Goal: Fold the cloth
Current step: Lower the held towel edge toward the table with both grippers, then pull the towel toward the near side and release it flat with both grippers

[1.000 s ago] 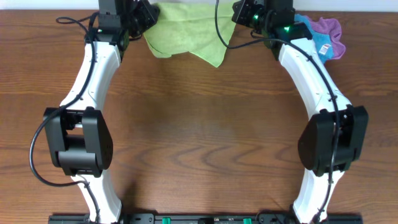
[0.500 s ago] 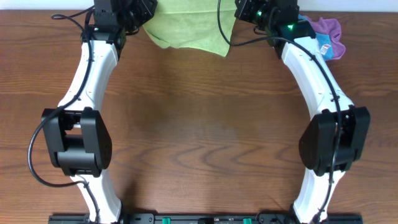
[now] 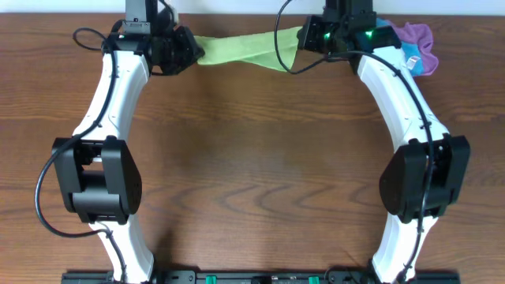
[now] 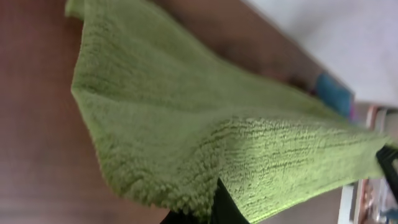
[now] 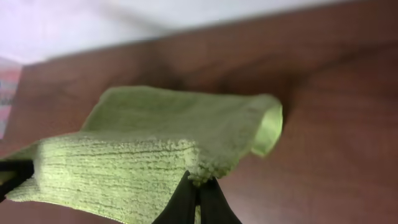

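Observation:
The lime yellow-green cloth (image 3: 245,49) is stretched as a narrow band between my two grippers at the far edge of the table. My left gripper (image 3: 193,51) is shut on its left end; in the left wrist view the cloth (image 4: 205,124) spreads away from the dark fingertips (image 4: 211,208). My right gripper (image 3: 304,39) is shut on its right end; in the right wrist view the fingers (image 5: 198,196) pinch a corner of the cloth (image 5: 155,143), which is lifted above the wood.
A bright blue cloth (image 3: 406,55) and a purple cloth (image 3: 418,39) lie bunched at the far right corner, behind the right arm. The brown wooden table (image 3: 252,158) spreads out in front. A white wall runs along the far edge.
The cloth hung as a wide sheet at the far edge; now it is pulled taut into a thin band, and both grippers have come slightly toward the front.

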`<state>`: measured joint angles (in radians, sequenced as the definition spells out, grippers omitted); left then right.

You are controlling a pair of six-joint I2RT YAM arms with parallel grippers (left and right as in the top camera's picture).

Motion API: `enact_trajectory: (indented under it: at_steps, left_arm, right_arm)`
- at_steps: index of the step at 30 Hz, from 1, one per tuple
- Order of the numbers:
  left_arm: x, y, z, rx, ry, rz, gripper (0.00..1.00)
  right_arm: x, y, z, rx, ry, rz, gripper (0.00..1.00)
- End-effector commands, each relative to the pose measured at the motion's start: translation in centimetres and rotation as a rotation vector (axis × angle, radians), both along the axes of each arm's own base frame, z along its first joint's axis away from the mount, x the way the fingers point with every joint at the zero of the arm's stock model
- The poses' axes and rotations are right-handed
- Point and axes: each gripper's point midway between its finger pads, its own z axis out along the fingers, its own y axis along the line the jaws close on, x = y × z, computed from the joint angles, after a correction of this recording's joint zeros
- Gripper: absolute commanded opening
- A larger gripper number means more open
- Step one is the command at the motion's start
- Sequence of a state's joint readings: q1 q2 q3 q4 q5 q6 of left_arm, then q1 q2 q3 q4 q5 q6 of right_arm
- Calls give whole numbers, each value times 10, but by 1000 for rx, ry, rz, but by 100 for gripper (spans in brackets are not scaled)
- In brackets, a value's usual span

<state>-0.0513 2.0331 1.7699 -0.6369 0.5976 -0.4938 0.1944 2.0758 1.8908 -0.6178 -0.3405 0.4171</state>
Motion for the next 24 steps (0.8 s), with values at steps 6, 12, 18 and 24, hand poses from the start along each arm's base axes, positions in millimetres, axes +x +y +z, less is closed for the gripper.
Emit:
enact_trajectory:
  at_steps: [6,12,18,24]
  left_arm:
    - [-36,1,-7,4,104,-105,6]
    - [-74,4,8,45,157,-178,6]
    - [-116,9,13,85,267,-225,6]
    - [-157,-1,-2,93,401,-326,6]
  right_arm:
    - [-31,15,14,-47,22,119,1]
    - [-65,19,14,-81,108,167,1]
    - [-107,28,-5,-124,266,230,1]
    - [-138,48,-14,-168,338,313,1]
